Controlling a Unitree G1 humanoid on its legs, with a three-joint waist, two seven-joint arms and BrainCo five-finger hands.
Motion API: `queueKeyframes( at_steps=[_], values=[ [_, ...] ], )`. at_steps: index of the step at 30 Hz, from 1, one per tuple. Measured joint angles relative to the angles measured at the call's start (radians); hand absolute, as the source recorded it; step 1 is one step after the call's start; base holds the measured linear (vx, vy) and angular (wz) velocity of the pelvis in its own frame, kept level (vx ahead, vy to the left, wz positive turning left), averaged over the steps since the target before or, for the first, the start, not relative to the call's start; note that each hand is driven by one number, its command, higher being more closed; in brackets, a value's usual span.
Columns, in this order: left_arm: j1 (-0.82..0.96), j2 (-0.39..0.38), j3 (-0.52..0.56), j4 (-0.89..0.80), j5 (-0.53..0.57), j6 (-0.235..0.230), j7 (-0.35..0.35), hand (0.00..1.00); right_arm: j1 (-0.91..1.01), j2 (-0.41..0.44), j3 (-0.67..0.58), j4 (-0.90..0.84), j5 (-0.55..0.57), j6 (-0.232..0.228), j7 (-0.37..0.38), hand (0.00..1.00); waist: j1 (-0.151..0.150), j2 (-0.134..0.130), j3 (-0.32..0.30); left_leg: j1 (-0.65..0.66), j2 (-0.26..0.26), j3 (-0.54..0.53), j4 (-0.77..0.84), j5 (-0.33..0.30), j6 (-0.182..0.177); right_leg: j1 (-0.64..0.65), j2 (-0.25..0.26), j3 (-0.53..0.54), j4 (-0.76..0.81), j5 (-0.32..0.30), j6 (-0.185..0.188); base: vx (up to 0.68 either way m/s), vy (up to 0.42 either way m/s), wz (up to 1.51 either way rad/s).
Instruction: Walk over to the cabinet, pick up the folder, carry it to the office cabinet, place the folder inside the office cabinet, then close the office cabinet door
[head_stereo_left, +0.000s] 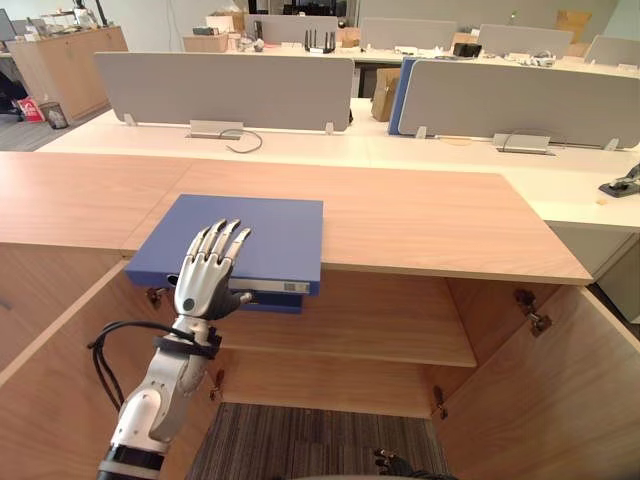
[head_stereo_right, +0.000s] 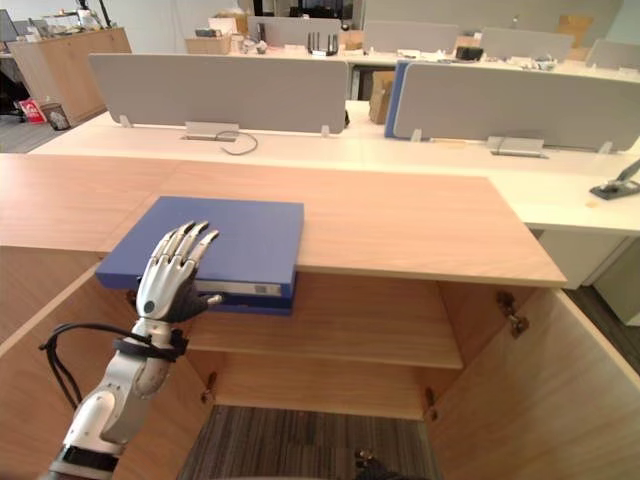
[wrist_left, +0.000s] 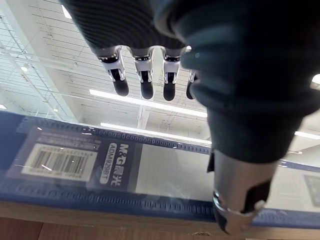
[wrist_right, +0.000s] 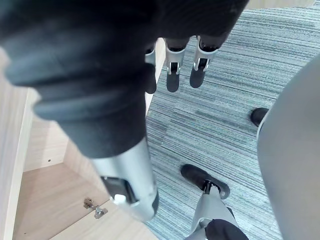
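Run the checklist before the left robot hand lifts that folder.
1. Left robot hand is at the blue folder: ok.
2. Fingers closed on the folder: not ok. They point up past its top, with the thumb at the spine.
3. Folder overhangs the front edge of the cabinet top, leaving room for the thumb: ok.
4. Cabinet door open: ok.
5. Right robot hand free, fingers relaxed: ok.

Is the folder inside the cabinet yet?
No, the blue folder lies on the cabinet top, overhanging its front edge, with the left hand at its spine, fingers pointing up.
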Motion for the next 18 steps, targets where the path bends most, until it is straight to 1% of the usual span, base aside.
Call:
queueKeyframes(
  at_steps=[6, 11, 17, 18],
  values=[
    [-0.041, 0.036, -0.032, 0.052, 0.007, 0.003, 0.000, 0.00, 0.000, 0.000, 0.000, -0.017, -0.001, -0.001, 0.000, 0.00, -0.012, 0.001, 0.008, 0.012, 0.000, 0.004, -0.003, -0.006, -0.005, 0.015, -0.001, 0.000, -0.011, 0.000, 0.000, 0.00, 0.000, 0.00],
    [-0.053, 0.037, -0.041, 0.128, 0.008, 0.005, -0.002, 0.00, 0.000, -0.001, 0.001, -0.021, -0.001, -0.001, 0.000, 0.00, -0.018, 0.005, 0.013, 0.012, 0.001, 0.005, -0.003, -0.008, -0.006, 0.016, 0.002, 0.001, -0.013, 0.000, 0.000, 0.00, 0.000, 0.00],
    [-0.109, 0.044, -0.043, 0.213, 0.028, 0.029, -0.005, 0.00, 0.000, 0.000, 0.005, -0.033, -0.031, -0.001, -0.001, 0.00, -0.022, 0.006, 0.017, 0.013, 0.001, 0.007, -0.003, -0.008, -0.006, 0.016, 0.001, 0.001, -0.013, 0.000, 0.000, 0.00, 0.000, 0.00],
    [-0.120, 0.044, -0.044, 0.228, 0.032, 0.038, -0.009, 1.00, 0.000, -0.001, 0.005, -0.036, -0.035, -0.001, -0.001, 0.00, -0.026, 0.007, 0.017, 0.013, 0.001, 0.008, -0.003, -0.008, -0.006, 0.017, 0.001, 0.001, -0.013, 0.000, 0.000, 0.00, 0.000, 0.00]
  ],
)
